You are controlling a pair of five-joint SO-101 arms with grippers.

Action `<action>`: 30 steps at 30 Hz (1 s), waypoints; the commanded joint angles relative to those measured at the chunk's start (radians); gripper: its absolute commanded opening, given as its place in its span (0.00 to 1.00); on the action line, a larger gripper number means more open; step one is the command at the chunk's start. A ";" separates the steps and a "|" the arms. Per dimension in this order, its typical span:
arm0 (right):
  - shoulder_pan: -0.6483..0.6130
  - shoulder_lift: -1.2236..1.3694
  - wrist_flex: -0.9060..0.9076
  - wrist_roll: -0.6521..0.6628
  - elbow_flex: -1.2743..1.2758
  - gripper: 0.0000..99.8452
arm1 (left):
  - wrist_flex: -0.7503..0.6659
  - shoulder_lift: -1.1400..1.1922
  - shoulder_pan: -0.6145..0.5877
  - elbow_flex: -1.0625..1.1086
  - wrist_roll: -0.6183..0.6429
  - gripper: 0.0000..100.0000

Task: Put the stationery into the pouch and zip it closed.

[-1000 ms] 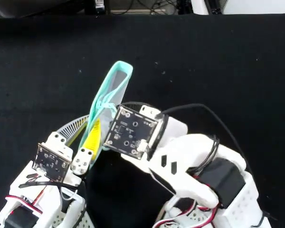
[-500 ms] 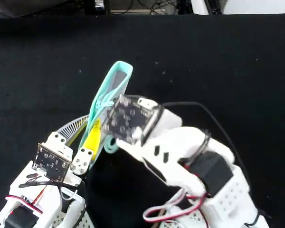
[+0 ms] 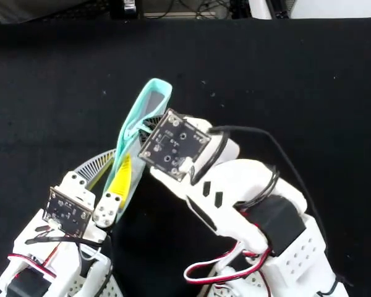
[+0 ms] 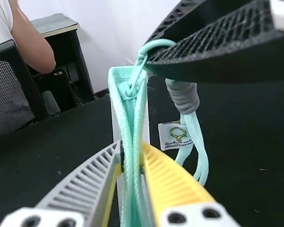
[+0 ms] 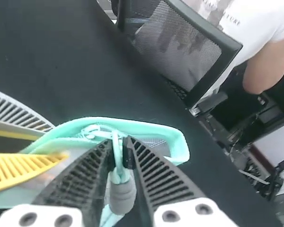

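Two white arms low in the high view, above a black cloth-covered table (image 3: 278, 80). At lower left, the left gripper (image 3: 119, 162), one ribbed grey finger (image 3: 98, 164) beside one yellow finger (image 3: 120, 179), clamped on the near end of a slim mint-green fabric pouch (image 3: 149, 102). Pouch turned narrow edge up, slanting from that grip toward the upper centre of the frame, far end rounded and free. Just right of the pouch's middle, the right gripper (image 3: 146, 128), largely covered by its own square black camera board (image 3: 173, 145), right against the pouch's upper edge.

In the left wrist view, at bottom centre, left gripper (image 4: 131, 150) pinching the pouch (image 4: 132, 101) between grey on the left and yellow on the right. At the pouch's top, a mint zip-pull cord (image 4: 199, 156) looping up under the right gripper's black ribbed fingers (image 4: 217, 42) in the upper right, then hanging down through a short grey sleeve (image 4: 182, 94). Just below the sleeve, a small white label (image 4: 173, 136).

In the right wrist view, yellow finger at lower left, touching the pouch (image 5: 156, 130). At bottom centre, right gripper (image 5: 119, 144) closed on the zip-pull cord (image 5: 117, 158), black fingers nearly meeting around it, grey sleeve (image 5: 119, 198) hanging between them. Cannot tell how far the zip is drawn, nor what sits inside.
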 commanded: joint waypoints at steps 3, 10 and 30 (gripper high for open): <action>0.046 -0.002 -0.037 0.041 -0.073 0.01 | 0.006 0.003 0.007 0.018 -0.005 0.03; 0.143 -0.010 -0.084 0.035 -0.065 0.01 | -0.005 0.003 0.007 0.027 -0.005 0.03; 0.336 -0.001 -0.371 -0.138 0.116 0.01 | -0.015 0.003 0.007 0.045 -0.002 0.03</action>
